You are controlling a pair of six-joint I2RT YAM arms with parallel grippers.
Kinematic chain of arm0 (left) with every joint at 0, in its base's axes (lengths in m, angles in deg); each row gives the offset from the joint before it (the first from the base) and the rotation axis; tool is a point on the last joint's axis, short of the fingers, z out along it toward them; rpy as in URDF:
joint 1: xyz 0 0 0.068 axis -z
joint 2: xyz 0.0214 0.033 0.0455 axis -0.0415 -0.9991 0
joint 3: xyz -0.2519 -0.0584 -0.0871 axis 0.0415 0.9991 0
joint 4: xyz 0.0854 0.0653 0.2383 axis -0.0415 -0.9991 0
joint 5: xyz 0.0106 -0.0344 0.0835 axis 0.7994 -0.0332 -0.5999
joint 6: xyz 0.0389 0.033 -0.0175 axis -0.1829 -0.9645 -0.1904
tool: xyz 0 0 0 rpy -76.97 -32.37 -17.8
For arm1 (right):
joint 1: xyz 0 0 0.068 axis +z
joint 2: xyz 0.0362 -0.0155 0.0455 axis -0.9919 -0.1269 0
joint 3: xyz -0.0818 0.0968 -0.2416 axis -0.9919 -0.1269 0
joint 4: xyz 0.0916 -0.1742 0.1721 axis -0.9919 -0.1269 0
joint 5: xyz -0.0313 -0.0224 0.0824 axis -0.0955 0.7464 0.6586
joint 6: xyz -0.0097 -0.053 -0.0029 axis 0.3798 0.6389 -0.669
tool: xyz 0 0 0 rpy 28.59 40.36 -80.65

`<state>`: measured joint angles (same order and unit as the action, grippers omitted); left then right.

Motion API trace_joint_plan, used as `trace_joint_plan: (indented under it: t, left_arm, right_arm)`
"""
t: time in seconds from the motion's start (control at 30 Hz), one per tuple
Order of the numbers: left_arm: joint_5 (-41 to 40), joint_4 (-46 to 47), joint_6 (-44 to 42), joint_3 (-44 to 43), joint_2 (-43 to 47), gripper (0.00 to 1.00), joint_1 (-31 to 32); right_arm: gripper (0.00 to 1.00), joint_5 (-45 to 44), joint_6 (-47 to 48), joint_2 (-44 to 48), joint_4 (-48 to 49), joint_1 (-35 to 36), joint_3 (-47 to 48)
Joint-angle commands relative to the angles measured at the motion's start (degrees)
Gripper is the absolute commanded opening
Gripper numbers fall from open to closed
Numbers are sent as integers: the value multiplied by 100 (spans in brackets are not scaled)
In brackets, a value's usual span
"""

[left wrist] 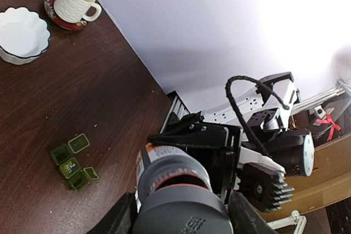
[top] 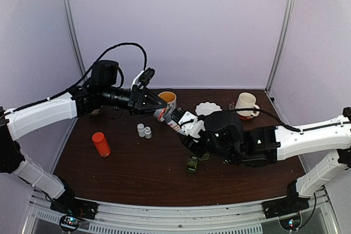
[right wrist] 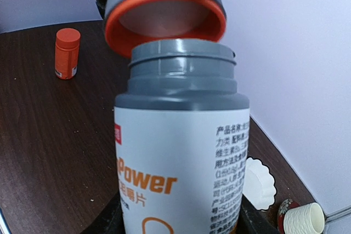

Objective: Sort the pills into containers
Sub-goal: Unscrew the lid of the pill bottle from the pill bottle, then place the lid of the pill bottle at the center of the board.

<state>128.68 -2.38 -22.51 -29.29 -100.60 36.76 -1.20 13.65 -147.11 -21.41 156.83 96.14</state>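
Bottle uncapped above the worktop (top: 126,173)
Right pincer (right wrist: 178,220) grips the bottle (right wrist: 181,152) — left pincer (left wrist: 181,220) clasps the grey cap (right wrist: 164,20), just off its neck.

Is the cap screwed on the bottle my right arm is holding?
No, the cap is off, its orange inside showing, apart from the bottle with its bare grey neck.

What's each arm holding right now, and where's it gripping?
Right fingers clamp the body of the white grey-necked plastic pill bottle; left fingers grip the sides of its grey, orange-lined round cap, off the neck.
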Motion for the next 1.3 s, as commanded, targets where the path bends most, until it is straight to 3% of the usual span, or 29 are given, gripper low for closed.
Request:
trace_joint_plan:
  t: [0.0,0.13,0.2,0.33,0.43,0.7,1.07,1.27]
  left_arm:
    - [-118,601,377,320,556,21,-292]
    - [-280,333,140,398,783,21,-418]
    - [-534,-343,-318,289,835,22,-433]
    - [-1808,-2312,-1580,-140,755,23,-428]
    - [-2969,-2982,-2011,-88,702,23,-433]
    - [-4820,-3015,-2254,465,-101,23,-432]
    - [-5159,-2097,-2169,1073,-960,25,-424]
    - [-5157,-1659,-2104,1414,-1155,25,-416]
  right_arm:
    - [2,-467,-252,293,467,-92,-310]
    - [2,-486,-324,469,864,-113,-543]
    - [2,-480,-361,567,1086,-130,-681]
    - [2,-397,-517,780,1449,-182,-943]
    - [2,-268,-686,926,1559,-265,-1053]
    - [2,40,-981,1313,1736,-440,-1341]
    - [0,196,-1746,1436,1844,-640,-1670]
    - [0,362,-1708,1408,2157,-659,-1868]
